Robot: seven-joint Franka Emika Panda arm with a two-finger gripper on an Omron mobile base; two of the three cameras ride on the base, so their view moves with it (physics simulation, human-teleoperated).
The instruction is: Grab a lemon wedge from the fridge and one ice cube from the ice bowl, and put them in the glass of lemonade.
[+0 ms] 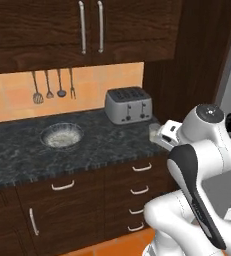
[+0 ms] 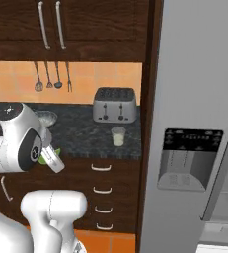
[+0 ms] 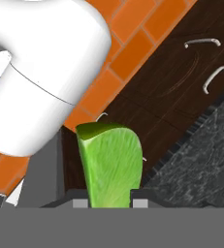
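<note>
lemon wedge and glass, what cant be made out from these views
- Lemon wedge: its lower end, hand view, hidden between the pincer fingertips.
- Glass of lemonade: left base view, partly hidden behind the arm.
- Ice bowl: right base view, mostly hidden by the arm; contents too small to tell.

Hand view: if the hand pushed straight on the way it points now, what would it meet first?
The hand, shut on the lemon wedge, points down past the counter edge. Straight ahead lie the dark drawer fronts below the counter, likely met first, with the orange floor beyond. Depth is unclear.
</note>
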